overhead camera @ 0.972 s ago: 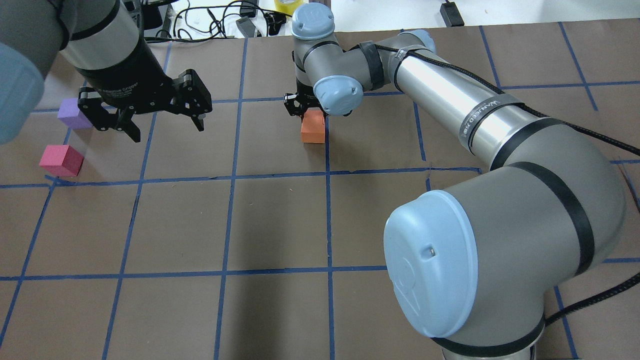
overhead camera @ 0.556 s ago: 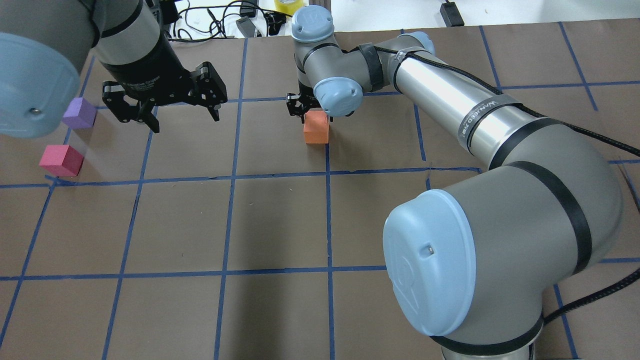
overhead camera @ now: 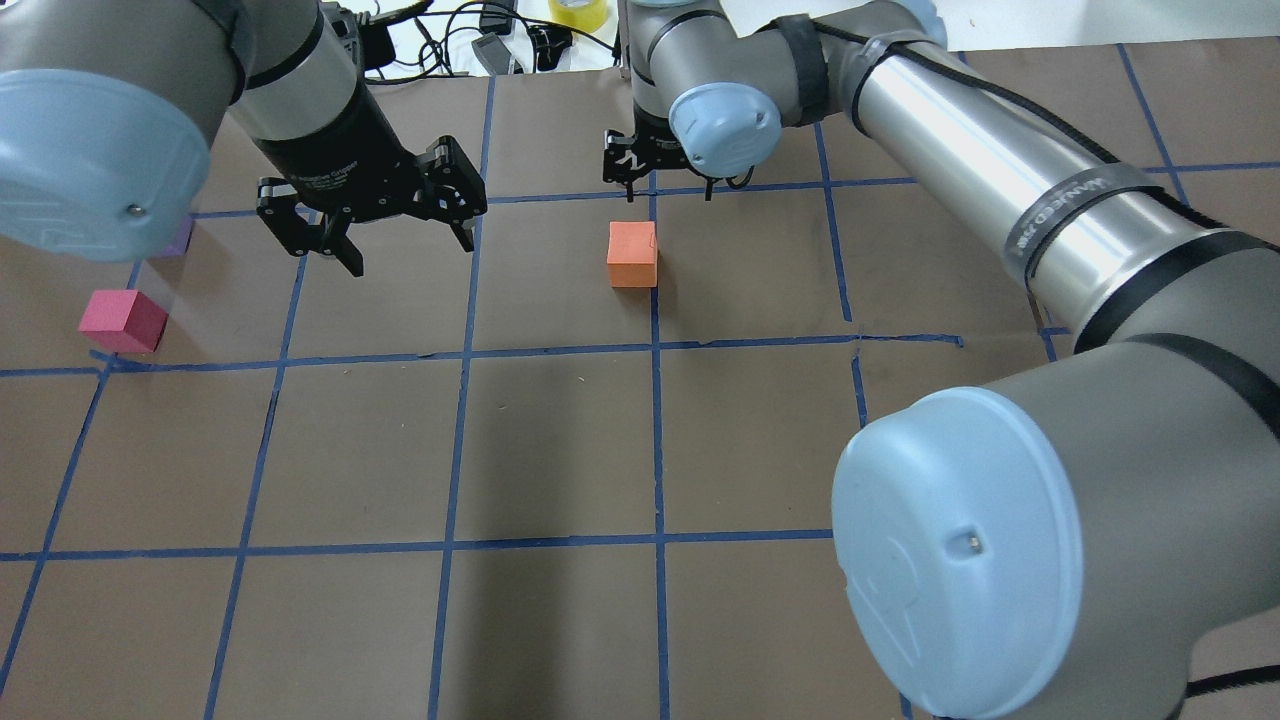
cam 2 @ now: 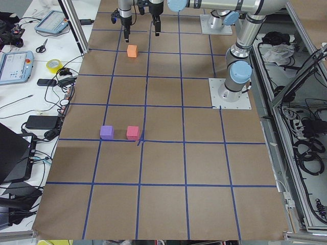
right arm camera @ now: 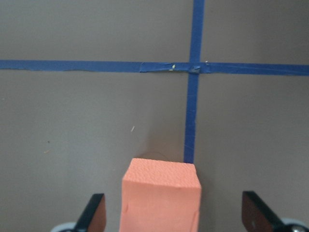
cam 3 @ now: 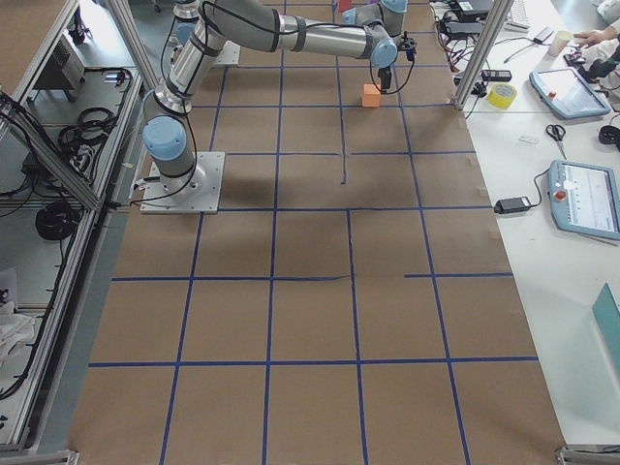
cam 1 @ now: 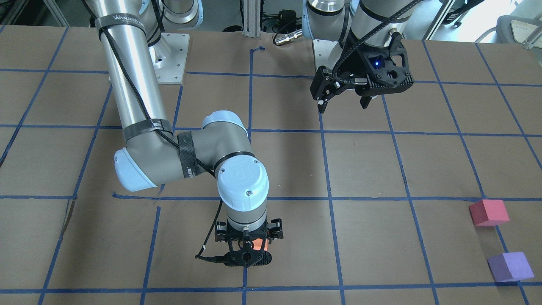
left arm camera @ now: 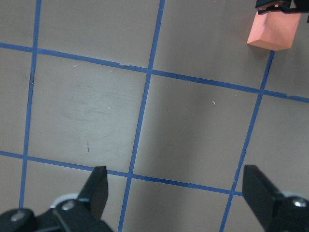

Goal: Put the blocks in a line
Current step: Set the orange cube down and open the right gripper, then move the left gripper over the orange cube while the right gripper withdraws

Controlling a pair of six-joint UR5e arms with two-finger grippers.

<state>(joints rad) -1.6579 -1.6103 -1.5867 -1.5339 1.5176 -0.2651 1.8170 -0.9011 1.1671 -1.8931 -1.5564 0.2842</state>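
Observation:
The orange block sits on the brown table beside a blue grid line, near the middle far side. My right gripper hangs open above it, its fingers wide on either side of the orange block without touching it. The pinkish-red block lies at the far left, and the purple block lies just beyond it, mostly hidden by my left arm in the overhead view. My left gripper is open and empty, held over the table between the pinkish-red block and the orange block.
Cables and a yellow tape roll lie past the table's far edge. A side bench with tablets runs along that edge. The two arm base plates are bolted at the robot's side.
My right gripper has let go of the orange block and risen away from it. My left gripper has moved right, away from the purple block. The blocks have stayed put.

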